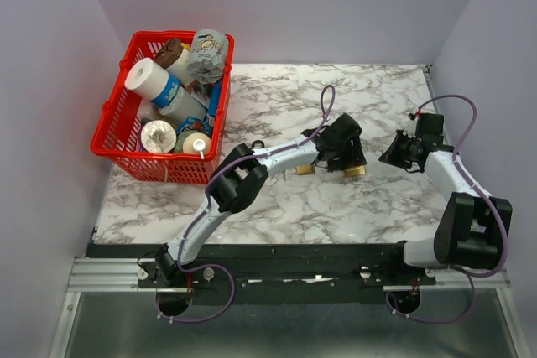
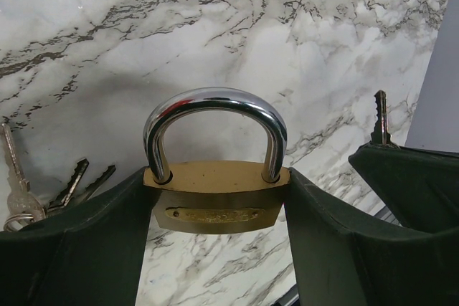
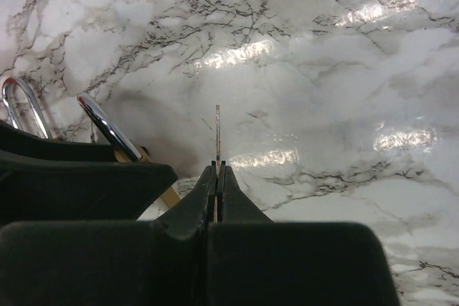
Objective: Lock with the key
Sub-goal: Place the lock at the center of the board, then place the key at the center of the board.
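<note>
The left gripper [image 1: 341, 150] stands wide, and its two dark fingers [image 2: 86, 249] press on the short ends of a brass padlock [image 2: 214, 202] — the body sits clamped between them, with the shackle [image 2: 215, 102] pointing away from the wrist. I judge that this hold is chosen so the lock cannot turn or slide when a key is pushed in, and so its faces stay free. Whether the padlock rests on the marble table [image 1: 336, 207] or hangs just above it, I cannot tell.

To the right of the padlock, near but apart from it, the right gripper [image 3: 217, 171] is fully closed on a small key [image 3: 217, 134]. It pinches the head only, so the whole thin blade sticks out past the fingertips, probably to leave it free to enter the lock.

The padlock has a dull yellow body with rounded corners and a narrow stamped plate on its face. The shackle is thick bright chrome, and both its legs go into the body. It looks pushed down, but latched or not I cannot say. The keyhole shows in no view.

Left of the padlock a bunch of keys [image 2: 18, 198] lies on the marble. Further left and well apart stands a red basket [image 1: 155, 167] full of packages.
</note>
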`<state>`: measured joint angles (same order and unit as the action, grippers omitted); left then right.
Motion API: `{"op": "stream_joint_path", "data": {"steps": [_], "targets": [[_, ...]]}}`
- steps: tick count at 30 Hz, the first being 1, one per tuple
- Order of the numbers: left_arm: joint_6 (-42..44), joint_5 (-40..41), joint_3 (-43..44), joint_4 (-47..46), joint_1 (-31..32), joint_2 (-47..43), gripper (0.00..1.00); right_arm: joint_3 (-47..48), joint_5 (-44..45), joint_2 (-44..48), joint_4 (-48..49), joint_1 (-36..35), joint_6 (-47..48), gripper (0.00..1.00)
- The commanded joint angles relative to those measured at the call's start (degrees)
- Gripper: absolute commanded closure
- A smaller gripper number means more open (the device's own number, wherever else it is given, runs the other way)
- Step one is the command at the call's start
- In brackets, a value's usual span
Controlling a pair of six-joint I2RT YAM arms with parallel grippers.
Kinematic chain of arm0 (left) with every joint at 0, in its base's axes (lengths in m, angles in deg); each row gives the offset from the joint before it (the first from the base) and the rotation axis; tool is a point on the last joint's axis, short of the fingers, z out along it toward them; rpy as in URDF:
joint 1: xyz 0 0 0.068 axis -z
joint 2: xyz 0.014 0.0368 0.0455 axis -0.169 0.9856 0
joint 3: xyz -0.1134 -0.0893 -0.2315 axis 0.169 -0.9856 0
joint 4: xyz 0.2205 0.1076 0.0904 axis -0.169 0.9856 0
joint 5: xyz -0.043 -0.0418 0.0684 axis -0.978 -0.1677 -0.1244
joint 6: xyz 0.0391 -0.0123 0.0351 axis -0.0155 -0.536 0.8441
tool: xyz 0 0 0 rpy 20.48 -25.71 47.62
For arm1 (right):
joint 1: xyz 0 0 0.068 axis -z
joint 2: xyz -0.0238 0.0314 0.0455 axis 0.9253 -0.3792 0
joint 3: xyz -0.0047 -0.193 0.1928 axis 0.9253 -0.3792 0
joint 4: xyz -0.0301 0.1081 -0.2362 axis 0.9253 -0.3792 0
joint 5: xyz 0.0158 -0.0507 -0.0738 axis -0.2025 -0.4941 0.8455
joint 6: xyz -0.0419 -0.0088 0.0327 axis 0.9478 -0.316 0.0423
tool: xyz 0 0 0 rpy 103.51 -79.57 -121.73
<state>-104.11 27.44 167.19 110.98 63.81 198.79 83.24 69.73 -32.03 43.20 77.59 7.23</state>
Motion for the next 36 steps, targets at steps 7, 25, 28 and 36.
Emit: {"op": "stream_joint_path", "data": {"steps": [7, 25, 28, 36], "targets": [[-1.07, 0.67, 2.15, -1.92, 0.06, 1.18, 0.56, 1.38, -1.76, -4.55, 3.15, 0.24, -0.92, 0.99], [-1.87, -0.38, -0.40, -3.24, -0.47, 0.39, 0.22, 1.29, -0.89, -8.25, 4.82, 0.24, -1.36, 0.99], [-1.42, -0.39, -0.66, -4.03, -0.47, 0.13, 0.15, 0.85, -0.89, -8.43, 5.26, 0.24, -1.89, 0.99], [0.68, -0.91, -2.42, -10.00, -0.56, -2.85, 0.07, 0.59, -0.53, -8.95, 5.87, 0.24, -2.24, 0.99]]}}
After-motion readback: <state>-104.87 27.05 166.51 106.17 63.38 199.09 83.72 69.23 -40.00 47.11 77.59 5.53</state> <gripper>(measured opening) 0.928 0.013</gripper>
